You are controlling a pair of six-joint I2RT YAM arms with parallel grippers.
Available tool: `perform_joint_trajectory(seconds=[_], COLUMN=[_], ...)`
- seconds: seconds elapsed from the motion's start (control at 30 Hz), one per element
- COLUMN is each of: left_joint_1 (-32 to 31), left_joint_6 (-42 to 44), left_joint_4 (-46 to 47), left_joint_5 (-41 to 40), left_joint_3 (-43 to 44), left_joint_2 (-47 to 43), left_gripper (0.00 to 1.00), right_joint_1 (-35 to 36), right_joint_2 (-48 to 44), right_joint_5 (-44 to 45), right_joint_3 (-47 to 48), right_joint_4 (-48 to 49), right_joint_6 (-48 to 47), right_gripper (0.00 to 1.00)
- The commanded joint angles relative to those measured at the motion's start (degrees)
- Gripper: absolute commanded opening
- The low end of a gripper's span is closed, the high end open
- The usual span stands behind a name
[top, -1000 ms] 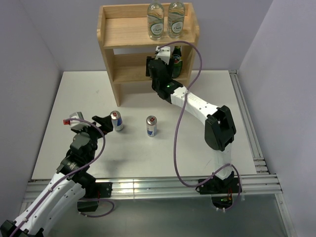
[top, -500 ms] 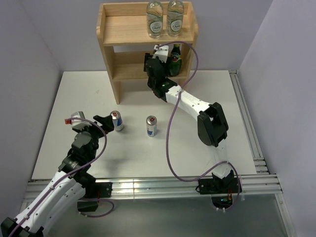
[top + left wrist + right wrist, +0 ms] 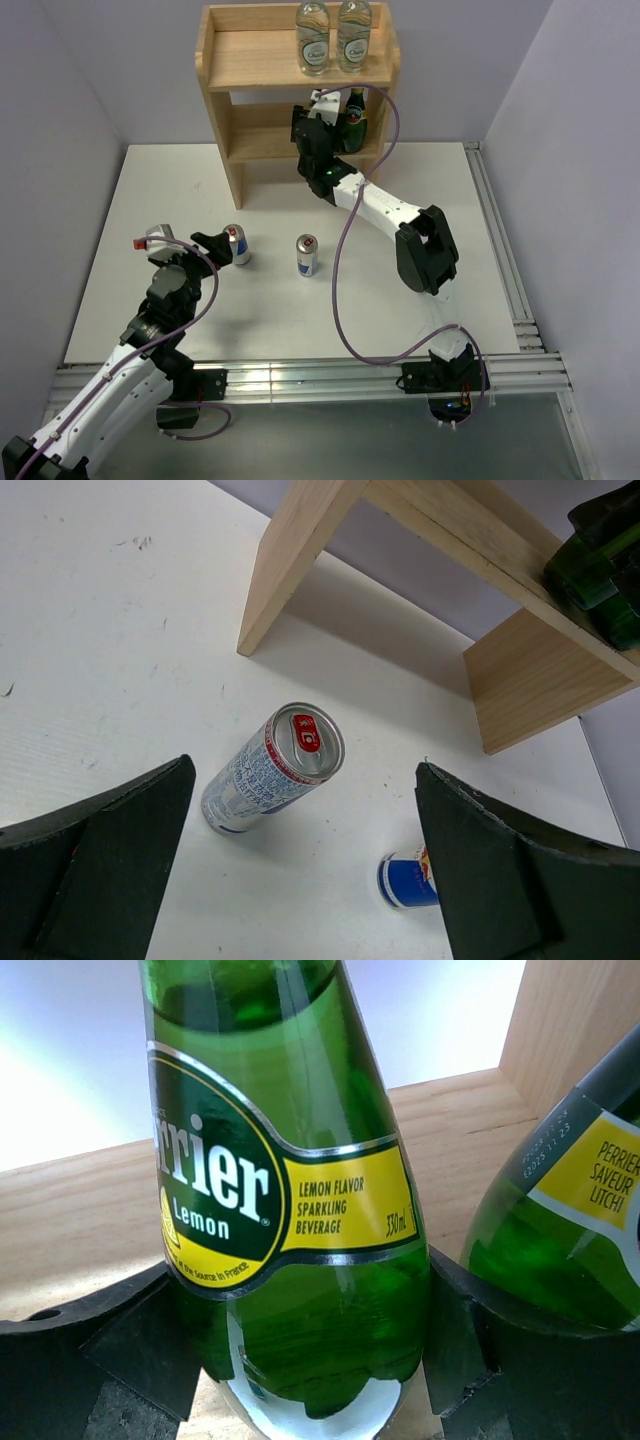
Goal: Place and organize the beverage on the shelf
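- Top external view, upper centre: right tool (image 3: 325, 118) deep in the middle tier of the shelf (image 3: 250, 55), clamped on a green bottle (image 3: 290, 1190), a finger pressed against the glass on either side.
- Bottle upright, apparently standing on the board; by this judgement, placement all but done, with release and withdrawal left.
- Just to its right on the same tier, a second green bottle (image 3: 565, 1220); close, though touching or apart cannot be told.
- On the top board, toward the right end, the left water bottle (image 3: 312, 38) and the right water bottle (image 3: 354, 38), side by side and upright.
- On the bench (image 3: 450, 200), mid-frame and well apart from the shelf, the left can (image 3: 280, 765) and the second can (image 3: 408, 878), both standing.
- Left tool (image 3: 208, 250) spread wide, holding nothing, lined up on the left can: can straight ahead and near the fingertips, long axis vertical.
- Likely next call: a short push forward and a sideways squeeze around the can's body; left arm far nearer both cans than the right.
- Hard to read: held bottle's neck cut off at the top of the right wrist view, its base masked by the fingers, most of it behind the wrist from above; second can only partly shown beside a finger; lowest tier largely hidden under the boards.
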Motion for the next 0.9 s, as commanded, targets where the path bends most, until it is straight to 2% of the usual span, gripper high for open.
perform_joint_trajectory(seconds=[0.0, 0.07, 0.1, 0.13, 0.4, 0.87], left_joint_1=[-0.3, -0.3, -0.2, -0.2, -0.3, -0.2], left_joint_6=[0.3, 0.3, 0.3, 0.3, 0.4, 0.2], left_joint_4=[2.5, 2.3, 2.2, 2.1, 1.5, 0.5], left_joint_5=[0.9, 1.0, 0.9, 0.9, 0.8, 0.7], left_joint_3=[-0.2, -0.1, -0.2, -0.1, 0.0, -0.1], left_joint_2=[-0.1, -0.1, -0.3, -0.3, -1.1, -2.7], left_gripper=[0.99, 0.99, 0.99, 0.99, 0.99, 0.99], right_joint_1=[-2.5, -2.5, -2.5, -2.5, -1.9, -0.5], right_joint_2=[-1.0, -1.4, -1.5, -1.7, -2.5, -4.1], right_joint_5=[0.2, 0.2, 0.2, 0.2, 0.3, 1.1], right_joint_3=[-0.8, -1.9, -2.0, -2.2, -3.7, -6.0], right_joint_4=[1.8, 1.9, 1.9, 1.8, 1.9, 2.3], right_joint_6=[-1.1, -1.0, -0.7, -0.7, -0.7, -0.8], right_gripper=[0.31, 0.54, 0.59, 0.69, 0.97, 1.00])
